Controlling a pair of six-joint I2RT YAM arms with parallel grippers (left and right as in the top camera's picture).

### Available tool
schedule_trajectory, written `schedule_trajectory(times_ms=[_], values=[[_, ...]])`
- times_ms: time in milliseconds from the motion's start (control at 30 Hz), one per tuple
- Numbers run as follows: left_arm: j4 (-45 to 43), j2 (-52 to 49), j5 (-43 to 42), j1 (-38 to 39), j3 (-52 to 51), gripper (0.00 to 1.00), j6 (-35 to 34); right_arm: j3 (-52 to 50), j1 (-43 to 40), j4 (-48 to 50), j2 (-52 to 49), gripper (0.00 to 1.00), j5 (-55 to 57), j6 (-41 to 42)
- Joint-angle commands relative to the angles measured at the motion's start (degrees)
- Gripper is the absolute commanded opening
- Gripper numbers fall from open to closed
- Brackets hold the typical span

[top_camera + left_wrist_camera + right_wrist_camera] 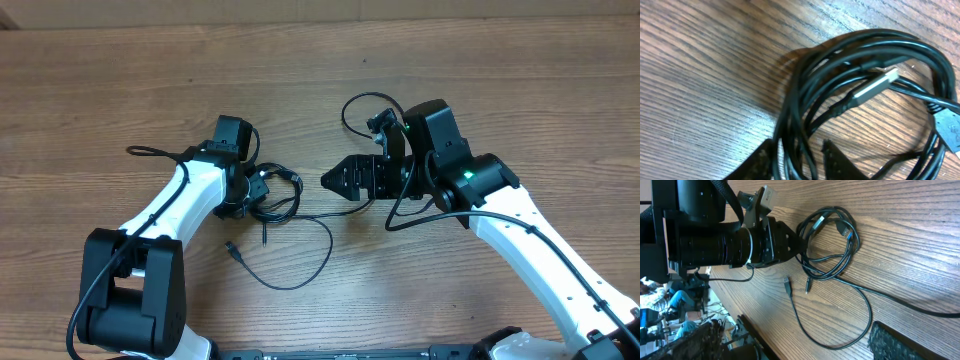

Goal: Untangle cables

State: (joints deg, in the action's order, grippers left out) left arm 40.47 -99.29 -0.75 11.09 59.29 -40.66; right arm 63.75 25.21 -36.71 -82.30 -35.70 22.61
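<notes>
L claw [796, 159] low, astride cables [799, 95]

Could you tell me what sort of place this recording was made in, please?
Probably a robotics lab: two robot arms at a wood-grain table, tangled cables on it, and, in the right wrist view, people and cluttered equipment beyond the table edge.

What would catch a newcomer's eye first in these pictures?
A tangled coil of black cables lies on the wooden table left of centre, with the left gripper straddling its strands. In the left wrist view, a silver USB plug pokes out of the coil. One loose cable sweeps out of it in a wide loop toward the robot's side.
</notes>
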Motion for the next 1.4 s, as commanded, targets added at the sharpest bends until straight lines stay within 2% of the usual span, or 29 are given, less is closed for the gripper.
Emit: schedule_trajectory(times_ms=[0, 33, 100, 300, 533, 733, 1067, 1267, 1367], values=[[-0.2, -0.6, 0.8, -0.2, 0.9, 0.24, -0.7, 0.7, -0.1, 0.1, 0.0, 0.92, 0.3, -0.2], [-0.2, -0.6, 0.8, -0.2, 0.9, 0.2, -0.7, 0.7, -0.1, 0.1, 0.0, 0.92, 0.3, -0.2], [-0.2, -0.6, 0.8, -0.2, 0.9, 0.05, -0.7, 0.7, -0.1, 0.1, 0.0, 0.92, 0.3, -0.2], [0.8, -0.3, 0.2, -0.8, 2.9, 0.04, -0.7, 0.7, -0.1, -0.9, 0.0, 0.92, 0.1, -0.2], [10.3, 2.6, -3.4, -1.8, 13.2, 0.04, -0.7, 0.7, -0.1, -4.9, 0.0, 0.98, 0.0, 0.3], [16.1, 7.9, -6.6, -1.7, 21.9, 0.04, -0.9, 0.7, -0.1, -5.1, 0.0, 1.0, -1.4, 7.3], [18.0, 18.3, -6.8, -1.7, 23.6, 0.04, -15.2, 0.7, -0.1, -3.8, 0.0, 1.0, -1.2, 19.5], [17.9, 21.0, -13.2, -1.7, 23.6, 0.05, -11.5, 0.7, 0.1, -2.1, 0.0, 1.0, -1.2, 24.4], [17.5, 20.9, -16.1, -1.7, 23.6, 0.04, -5.9, 0.7, 1.1, 0.6, 0.0, 0.95, -1.1, 27.5]])
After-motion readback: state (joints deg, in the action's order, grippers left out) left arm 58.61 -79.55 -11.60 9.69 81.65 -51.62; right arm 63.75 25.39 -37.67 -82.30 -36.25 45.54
